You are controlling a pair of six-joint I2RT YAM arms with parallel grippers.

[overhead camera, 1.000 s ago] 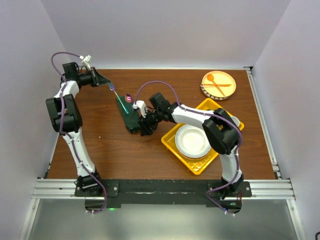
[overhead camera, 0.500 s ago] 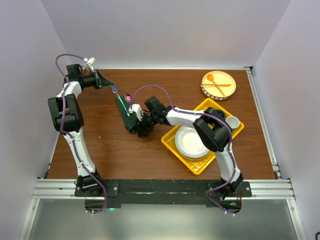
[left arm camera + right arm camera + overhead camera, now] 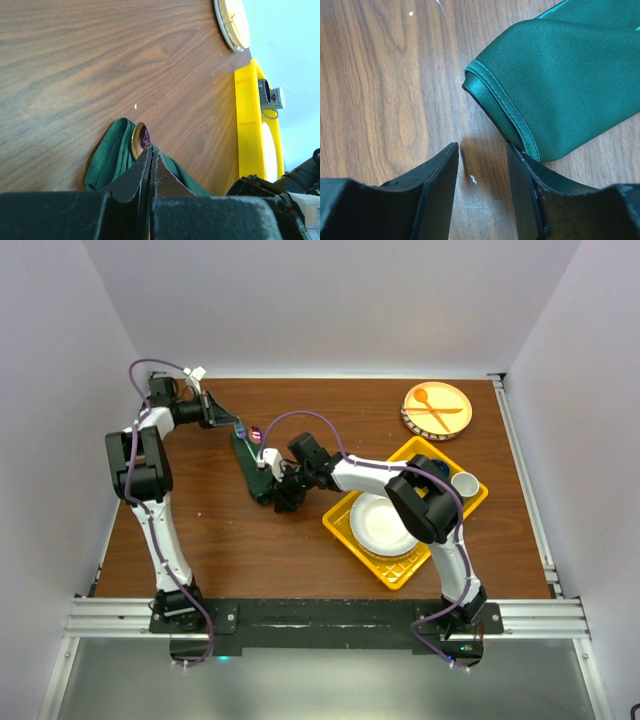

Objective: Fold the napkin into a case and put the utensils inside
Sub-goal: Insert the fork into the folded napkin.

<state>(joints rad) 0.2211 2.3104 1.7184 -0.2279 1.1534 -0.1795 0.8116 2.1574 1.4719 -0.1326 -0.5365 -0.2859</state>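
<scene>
Well, looks like the stuffing stage: napkin already folded into a narrow dark green cloth case (image 3: 256, 468), lying on the brown wooden table (image 3: 200, 530) just left of the yellow plastic tray (image 3: 340, 525). Got the bowl of an iridescent purple metal spoon (image 3: 141, 139) poking out of its far end. Got the left gripper (image 3: 236, 425) pinched fully shut on the head of a fork beside that bowl. Got the right gripper (image 3: 284, 498) partly open at the near end, straddling bare wood, one finger (image 3: 527, 185) against the hem, holding nothing.

Next up, probably: sliding the fork into the case while pinning the near corner against slipping.

Versus a second ago: left gripper now further right and nearer, up at the pouch mouth; right gripper shifted slightly left onto the near corner; case roughly in the same spot.
</scene>
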